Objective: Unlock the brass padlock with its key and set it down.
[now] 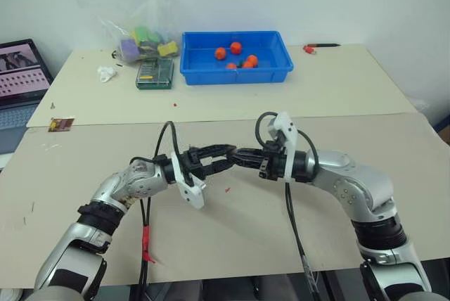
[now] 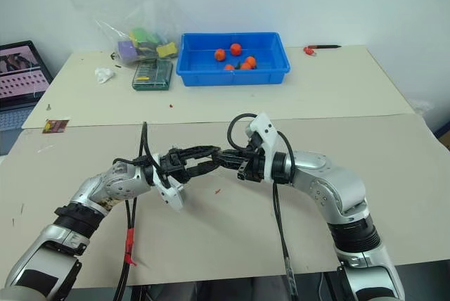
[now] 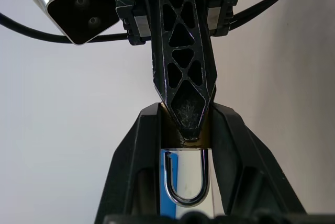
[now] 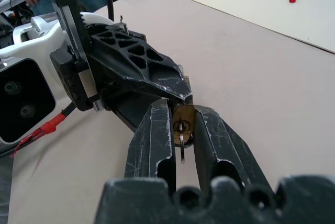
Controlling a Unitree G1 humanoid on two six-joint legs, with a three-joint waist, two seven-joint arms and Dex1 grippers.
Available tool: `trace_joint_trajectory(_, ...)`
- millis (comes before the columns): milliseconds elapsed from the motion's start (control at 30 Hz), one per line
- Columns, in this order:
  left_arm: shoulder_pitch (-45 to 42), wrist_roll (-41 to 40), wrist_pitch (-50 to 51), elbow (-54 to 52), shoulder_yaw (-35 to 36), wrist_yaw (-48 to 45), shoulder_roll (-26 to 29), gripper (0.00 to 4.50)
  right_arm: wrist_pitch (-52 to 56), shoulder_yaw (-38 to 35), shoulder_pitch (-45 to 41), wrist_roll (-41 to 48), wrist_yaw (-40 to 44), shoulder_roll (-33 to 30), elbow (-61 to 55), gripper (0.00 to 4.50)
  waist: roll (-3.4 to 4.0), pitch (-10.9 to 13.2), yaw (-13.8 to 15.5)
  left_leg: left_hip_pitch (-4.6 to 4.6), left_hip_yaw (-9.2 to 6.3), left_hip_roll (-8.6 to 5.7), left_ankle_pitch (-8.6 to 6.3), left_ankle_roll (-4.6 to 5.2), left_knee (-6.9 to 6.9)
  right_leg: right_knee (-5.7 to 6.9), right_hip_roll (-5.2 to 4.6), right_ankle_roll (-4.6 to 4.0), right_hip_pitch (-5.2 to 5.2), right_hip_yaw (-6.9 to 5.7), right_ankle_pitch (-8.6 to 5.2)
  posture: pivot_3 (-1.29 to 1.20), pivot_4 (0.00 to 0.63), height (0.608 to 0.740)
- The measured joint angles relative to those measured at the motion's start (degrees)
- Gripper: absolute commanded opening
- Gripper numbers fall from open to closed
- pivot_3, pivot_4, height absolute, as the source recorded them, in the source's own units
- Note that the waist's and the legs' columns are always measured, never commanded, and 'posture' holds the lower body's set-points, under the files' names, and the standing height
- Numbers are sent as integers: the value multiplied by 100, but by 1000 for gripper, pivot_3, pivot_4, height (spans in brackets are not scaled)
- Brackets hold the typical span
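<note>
While both arms are meeting above the tan table (image 1: 365,146), I am seeing the left gripper (image 1: 223,159) clamping the brass padlock (image 4: 183,121), shackle (image 3: 183,179) lying between its fingers. My right gripper (image 4: 181,145) is pinching the padlock's body, the key (image 4: 181,136) seated in its keyhole.

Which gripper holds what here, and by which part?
The left gripper holds the brass padlock by its body, shackle toward the wrist. The right gripper pinches the padlock's body, the key seated in its keyhole.
</note>
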Motion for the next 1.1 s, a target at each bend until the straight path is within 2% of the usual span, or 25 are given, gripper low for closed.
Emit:
trace_joint_trajectory(167, 511, -607, 673, -729, -41, -451, -188, 4466, 0, 0, -14, -55, 13, 4, 40, 125, 1, -1, -6, -13, 1, -2, 0, 0, 0, 6, -7, -4, -27, 4, 3, 0, 150, 740)
trace_joint_trajectory(367, 946, -1279, 1420, -953, -71, -1229, -8, 4466, 2, -8, -85, -63, 144, -82, 132, 125, 1, -1, -25, -13, 14, 1, 2, -3, -1, 6, -9, -13, -52, 3, 9, 0, 150, 740)
trace_joint_trajectory(467, 1047, -2035, 2179, -906, -61, -1862, -1, 4466, 4, -16, -115, -55, 280, -211, 165, 125, 2, -1, -16, -13, 15, 1, 2, -3, 0, 6, -9, -14, -51, 2, 9, 0, 150, 740)
trace_joint_trajectory(667, 1052, -3662, 4020, -959, 531, -2532, -285, 4466, 88, -457, -182, 323, 679, -675, 29, 125, 1, -1, -3, -16, 14, 0, 0, 1, 1, 4, -10, -15, -51, 0, 10, 0, 150, 740)
trace_joint_trajectory(833, 947, -4086, 4754, -1391, 756, -2782, -500, 4466, 235, -556, -182, 544, 820, -826, -88, 125, 1, -1, -8, -16, 17, 1, 0, 1, 1, 2, -11, -16, -50, 2, 11, 0, 150, 740)
trace_joint_trajectory(933, 956, -4372, 5297, -1777, 758, -2923, -679, 3777, 299, -558, -182, 676, 853, -864, -185, 125, 1, -1, -8, -16, 17, 1, 0, 0, 1, 2, -11, -16, -50, 3, 11, 0, 150, 740)
trace_joint_trajectory(1100, 979, -4858, 6069, -2563, 784, -3121, -807, 1864, 421, -564, -177, 870, 876, -918, -305, 125, 1, -1, -7, -14, 17, 2, 0, 0, 2, 2, -10, -17, -50, 4, 11, 0, 150, 740)
